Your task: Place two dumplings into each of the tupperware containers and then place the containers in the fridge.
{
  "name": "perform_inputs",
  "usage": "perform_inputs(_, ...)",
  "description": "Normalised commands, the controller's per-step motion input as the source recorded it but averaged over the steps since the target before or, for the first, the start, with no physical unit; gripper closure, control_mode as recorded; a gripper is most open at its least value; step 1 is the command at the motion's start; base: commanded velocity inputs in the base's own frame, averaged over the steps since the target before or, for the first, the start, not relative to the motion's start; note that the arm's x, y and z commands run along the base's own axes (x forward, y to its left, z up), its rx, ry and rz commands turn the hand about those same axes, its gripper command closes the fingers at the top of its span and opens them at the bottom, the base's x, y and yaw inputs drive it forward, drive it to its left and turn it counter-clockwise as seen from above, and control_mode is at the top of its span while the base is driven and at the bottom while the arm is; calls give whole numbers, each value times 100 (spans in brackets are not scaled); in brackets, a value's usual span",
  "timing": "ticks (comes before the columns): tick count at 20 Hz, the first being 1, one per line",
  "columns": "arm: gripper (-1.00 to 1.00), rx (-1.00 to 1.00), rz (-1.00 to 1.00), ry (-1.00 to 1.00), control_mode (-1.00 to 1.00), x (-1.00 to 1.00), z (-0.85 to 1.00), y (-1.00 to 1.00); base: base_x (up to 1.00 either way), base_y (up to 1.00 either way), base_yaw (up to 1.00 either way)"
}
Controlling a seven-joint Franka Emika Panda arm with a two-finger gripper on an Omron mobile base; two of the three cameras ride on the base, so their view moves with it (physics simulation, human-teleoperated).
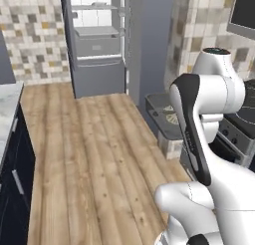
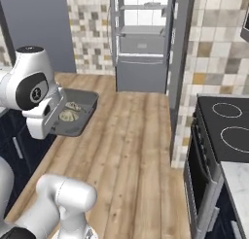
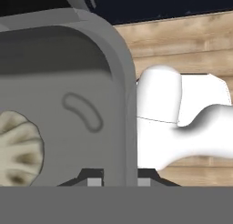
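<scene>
A tupperware container [image 2: 85,102] hangs in the air over the wood floor, held level at its near edge. My gripper [image 3: 118,178] is shut on its rim [image 3: 122,82], one fingertip inside the wall and one outside. Two dumplings [image 2: 68,115] lie in it; the hand view shows one dumpling [image 3: 18,148] at its left edge. In the left base view my arm covers the right part of the container [image 1: 157,105]. The fridge [image 2: 143,39] stands straight ahead across the floor with its door open, its pale shelves and drawers [image 1: 97,42] showing.
A black stove top [image 2: 226,121] with an oven below is on the right. Dark blue cabinets [image 1: 15,174] under a pale counter [image 1: 7,97] line the left. Wood floor [image 1: 94,154] runs between them up to the fridge.
</scene>
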Motion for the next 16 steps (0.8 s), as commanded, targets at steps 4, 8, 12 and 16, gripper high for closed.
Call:
perform_inputs(4,100,0,0,0,100,0,0,0,100,0,0)
perform_inputs(8,100,0,0,0,100,0,0,0,100,0,-1)
perform_inputs(12,100,0,0,0,100,0,0,0,100,0,-1)
perform_inputs(16,100,0,0,0,100,0,0,0,100,-7,0)
